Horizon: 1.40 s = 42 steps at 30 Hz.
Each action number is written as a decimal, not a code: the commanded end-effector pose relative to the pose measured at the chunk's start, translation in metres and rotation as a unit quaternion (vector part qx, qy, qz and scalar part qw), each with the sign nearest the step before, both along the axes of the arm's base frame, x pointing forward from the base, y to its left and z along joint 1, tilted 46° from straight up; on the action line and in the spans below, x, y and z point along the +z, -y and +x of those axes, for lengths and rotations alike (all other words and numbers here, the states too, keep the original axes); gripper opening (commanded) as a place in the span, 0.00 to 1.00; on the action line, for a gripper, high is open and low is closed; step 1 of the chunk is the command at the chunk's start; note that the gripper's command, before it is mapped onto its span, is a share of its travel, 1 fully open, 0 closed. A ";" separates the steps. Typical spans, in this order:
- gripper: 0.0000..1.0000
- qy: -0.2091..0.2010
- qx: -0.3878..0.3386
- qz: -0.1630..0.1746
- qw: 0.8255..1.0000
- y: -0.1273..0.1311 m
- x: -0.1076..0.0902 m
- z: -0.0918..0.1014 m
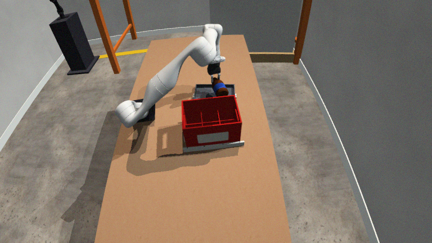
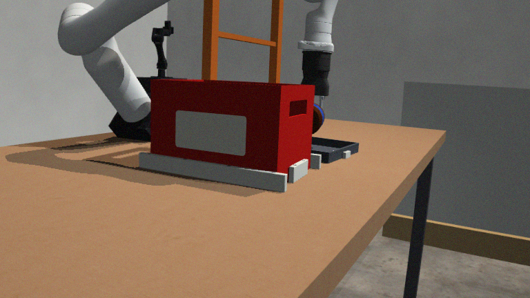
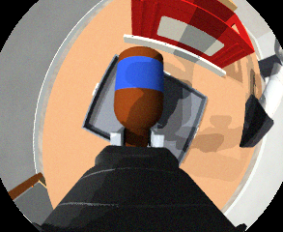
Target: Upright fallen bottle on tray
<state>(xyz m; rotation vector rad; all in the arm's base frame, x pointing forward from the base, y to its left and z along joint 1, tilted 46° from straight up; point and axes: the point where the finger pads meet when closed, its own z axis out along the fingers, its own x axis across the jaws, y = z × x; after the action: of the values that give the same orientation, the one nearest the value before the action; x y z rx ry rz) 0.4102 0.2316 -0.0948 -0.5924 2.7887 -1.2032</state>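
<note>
The brown bottle (image 1: 220, 88) (image 2: 318, 121) (image 3: 139, 103) with a blue band hangs almost lying over the tray (image 1: 203, 85) (image 2: 353, 148) (image 3: 107, 108). Its base points towards the crate and shows lower than its neck in the top view. My gripper (image 1: 215, 77) (image 2: 321, 101) (image 3: 136, 133) points down and is shut on the bottle's neck. In the exterior view the bottle shows above the tray's rim, partly hidden by the crate. The tray looks level. The red crate (image 1: 188, 135) (image 2: 163, 123) (image 3: 143, 14) stands upright beside the tray.
Low pale rails (image 1: 213, 147) (image 2: 210, 174) (image 3: 175, 50) stand around the crate's foot. The crate's wall rises close to the bottle's base. Small pale blocks (image 2: 346, 154) sit at the tray's sides. The arm's base stands at the table's left side in the top view.
</note>
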 end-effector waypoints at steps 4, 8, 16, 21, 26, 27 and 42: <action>0.00 0.002 0.002 0.003 1.000 -0.008 0.006 -0.001; 0.00 0.002 0.002 0.003 1.000 -0.013 0.011 -0.002; 0.00 0.002 0.002 0.003 1.000 -0.023 0.022 -0.005; 0.00 0.002 0.002 0.003 1.000 -0.027 0.026 -0.006; 0.00 0.002 0.002 0.003 1.000 -0.034 0.032 -0.008; 0.00 0.002 0.002 0.003 1.000 -0.035 0.033 -0.008; 0.00 0.002 0.002 0.003 1.000 -0.050 0.049 -0.013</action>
<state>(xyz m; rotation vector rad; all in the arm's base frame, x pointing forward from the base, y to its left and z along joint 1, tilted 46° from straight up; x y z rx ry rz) 0.3980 0.2769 -0.0488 -0.5925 2.7877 -1.2020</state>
